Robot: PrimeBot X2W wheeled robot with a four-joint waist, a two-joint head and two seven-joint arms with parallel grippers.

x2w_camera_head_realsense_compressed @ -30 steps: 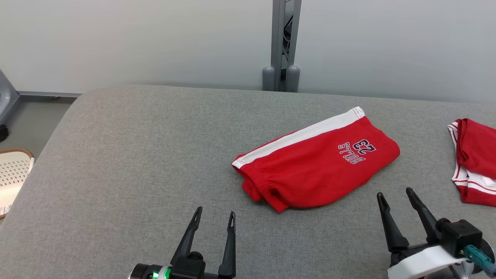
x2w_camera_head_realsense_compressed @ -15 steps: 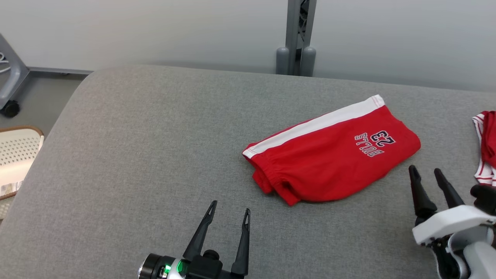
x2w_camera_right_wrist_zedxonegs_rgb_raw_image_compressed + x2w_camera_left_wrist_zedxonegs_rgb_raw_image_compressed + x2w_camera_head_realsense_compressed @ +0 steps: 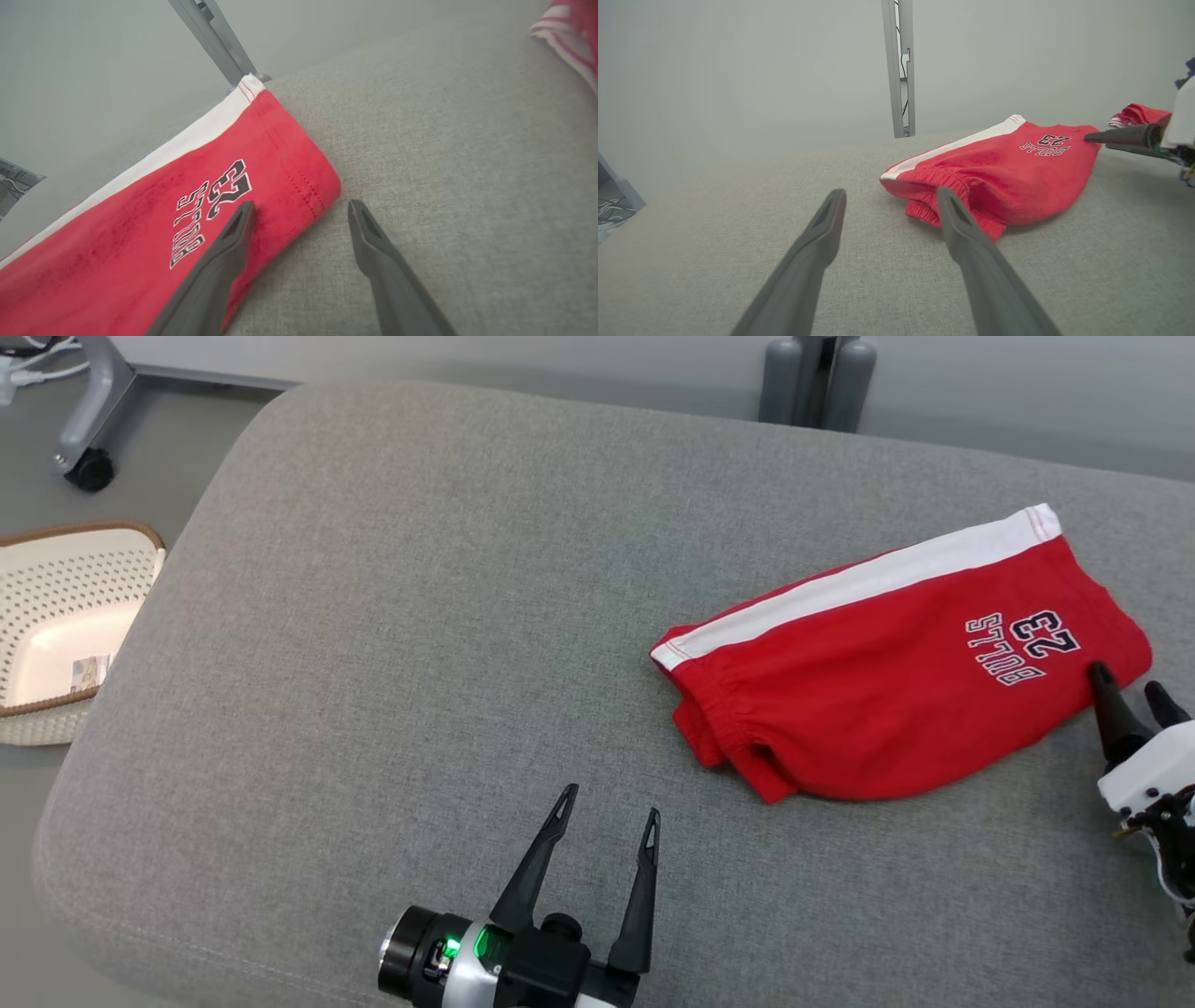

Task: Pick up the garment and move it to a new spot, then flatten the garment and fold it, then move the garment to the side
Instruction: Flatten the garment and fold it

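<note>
The garment (image 3: 896,663) is a pair of red shorts, folded in half, with a white side stripe and dark lettering; it lies on the grey cushion at the right. My right gripper (image 3: 1130,689) stands open at its hem corner, one finger over the red cloth (image 3: 280,186), the other over bare cushion. My left gripper (image 3: 607,807) is open near the front edge, left of the elastic waistband (image 3: 938,179), holding nothing.
A second red and white garment (image 3: 570,37) lies further right on the cushion (image 3: 420,616). A white perforated basket (image 3: 65,616) stands on the floor to the left, beside a wheeled grey stand (image 3: 89,420). A grey post (image 3: 899,70) rises behind the cushion.
The head camera has turned left and tilted down, shifting the whole picture. My right gripper has advanced to the shorts' hem corner. The left gripper has held its pose; both stay open.
</note>
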